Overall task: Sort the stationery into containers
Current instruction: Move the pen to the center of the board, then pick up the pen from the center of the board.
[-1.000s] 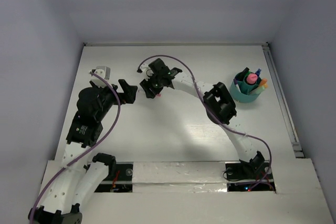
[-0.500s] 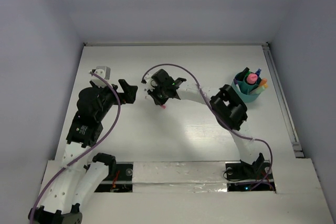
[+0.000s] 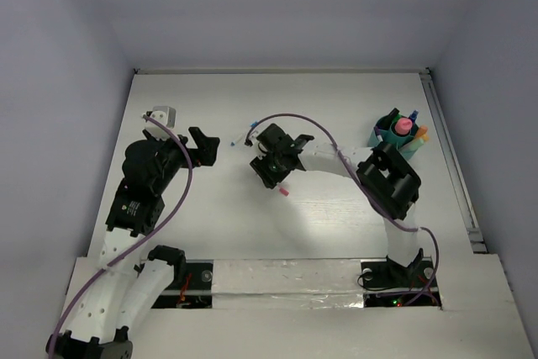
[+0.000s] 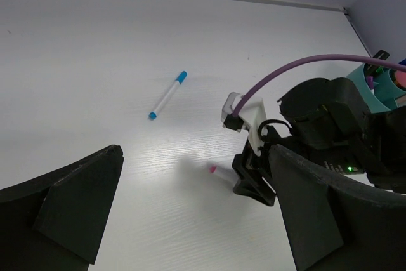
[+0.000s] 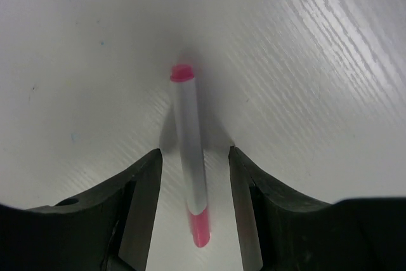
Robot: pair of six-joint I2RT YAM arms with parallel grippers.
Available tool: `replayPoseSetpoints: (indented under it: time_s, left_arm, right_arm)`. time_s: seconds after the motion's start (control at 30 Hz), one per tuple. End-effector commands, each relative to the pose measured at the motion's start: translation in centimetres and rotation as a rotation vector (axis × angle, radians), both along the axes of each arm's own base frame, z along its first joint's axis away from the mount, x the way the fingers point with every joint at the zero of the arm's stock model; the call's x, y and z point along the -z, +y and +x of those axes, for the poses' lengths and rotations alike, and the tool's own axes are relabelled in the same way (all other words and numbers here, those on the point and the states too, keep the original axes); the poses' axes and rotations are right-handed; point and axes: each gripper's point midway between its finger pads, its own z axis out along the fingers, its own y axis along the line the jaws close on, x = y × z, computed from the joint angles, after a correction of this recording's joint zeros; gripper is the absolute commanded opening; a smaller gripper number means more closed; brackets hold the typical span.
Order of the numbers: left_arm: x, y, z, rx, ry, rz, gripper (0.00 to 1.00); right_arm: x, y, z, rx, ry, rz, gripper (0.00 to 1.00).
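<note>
A thin white marker with pink ends (image 5: 190, 144) lies between the fingers of my right gripper (image 5: 193, 157), with a gap on each side, so the jaws are open around it. From above, the right gripper (image 3: 276, 176) hovers mid-table and the marker's pink tip (image 3: 286, 193) pokes out beneath it. A white marker with a blue cap (image 4: 167, 96) lies loose on the table further back. The teal holder (image 3: 391, 136) at the far right holds several items. My left gripper (image 3: 206, 147) stands wide open and empty at the left (image 4: 196, 153).
A small grey-white camera (image 3: 164, 115) sits at the far left on the left arm. The right arm's purple cable (image 3: 286, 119) arcs over the table's middle. A rail (image 3: 450, 157) runs along the right edge.
The right gripper has travelled right and toward the near edge, bringing the pink marker along. Its jaws now stand apart from the marker. The left arm has not moved.
</note>
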Motion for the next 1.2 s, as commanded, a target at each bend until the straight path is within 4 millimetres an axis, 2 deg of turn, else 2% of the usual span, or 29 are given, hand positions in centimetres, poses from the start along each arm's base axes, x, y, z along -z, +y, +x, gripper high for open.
replayPoseSetpoints:
  time_s: [0.0,0.1,0.23,0.37,0.5,0.53,0.63,0.67,0.77,0.83,0.87,0.9,0.93,1.0,1.03,1.07,1.1,1.13,1.17]
  left_arm:
    - [-0.8,0.1,0.3,-0.006,-0.033,-0.008,0.99]
    - [-0.9,0.1,0.2,-0.007,-0.038,-0.010,0.99]
    - [-1.0,0.3,0.2,-0.013,-0.040,-0.010,0.99]
    - [-1.1,0.4,0.2,-0.014,-0.043,-0.010,0.99]
    - [-1.1,0.3,0.2,-0.011,-0.043,-0.010,0.99]
    - [-1.0,0.3,0.2,-0.011,-0.042,-0.010,0.99]
    - [-1.1,0.3,0.2,-0.009,-0.045,-0.011,0.99]
    - [-1.1,0.3,0.2,-0.011,-0.045,-0.011,0.99]
    - [-1.1,0.3,0.2,-0.011,-0.045,-0.011,0.99]
    - [-1.1,0.3,0.2,-0.011,-0.046,-0.011,0.99]
    - [-1.1,0.3,0.2,-0.009,-0.046,-0.011,0.99]
    - [-1.1,0.3,0.1,-0.010,-0.044,-0.012,0.99]
    - [-1.1,0.3,0.2,-0.009,-0.043,-0.011,0.99]
    - [-1.1,0.3,0.2,-0.009,-0.043,-0.011,0.99]
    - [-1.0,0.3,0.2,-0.008,-0.042,-0.011,0.99]
    - [-1.0,0.3,0.1,-0.008,-0.042,-0.011,0.99]
    - [-1.0,0.3,0.1,-0.008,-0.042,-0.011,0.99]
    - [-1.0,0.2,0.1,-0.006,-0.043,-0.011,0.99]
    - [-1.0,0.2,0.1,-0.005,-0.042,-0.013,0.99]
  right_arm:
    - [-0.1,1.1,1.5,-0.015,-0.024,-0.029,0.53]
    - [0.3,2.2,2.2,-0.036,-0.017,-0.029,0.53]
    - [1.0,2.6,2.6,-0.048,0.004,-0.054,0.51]
    - [1.4,2.4,2.7,-0.052,0.013,-0.086,0.44]
    - [1.6,2.0,2.7,-0.054,0.022,-0.119,0.33]
    - [1.6,1.8,2.6,-0.052,0.026,-0.129,0.26]
    - [1.7,1.8,2.7,-0.054,0.041,-0.149,0.25]
    - [1.7,1.7,2.7,-0.053,0.046,-0.157,0.14]
    - [1.9,1.3,3.0,-0.031,0.044,-0.190,0.00]
    - [1.1,1.8,3.5,-0.010,0.013,-0.158,0.00]
    - [0.3,2.1,3.9,0.004,-0.010,-0.133,0.00]
    - [-2.3,2.4,4.9,0.047,-0.075,-0.084,0.00]
    - [-3.5,3.1,5.7,0.085,-0.125,-0.023,0.00]
    - [-7.2,1.4,8.9,0.231,-0.258,0.055,0.00]
    - [-10.5,1.8,11.1,0.310,-0.359,0.184,0.00]
    - [-13.2,-0.7,11.1,0.383,-0.426,0.235,0.00]
    - [-15.2,-2.9,12.5,0.452,-0.475,0.294,0.00]
    - [-18.8,-4.9,12.6,0.526,-0.560,0.417,0.00]
    - [-20.5,-6.4,13.0,0.564,-0.603,0.473,0.00]
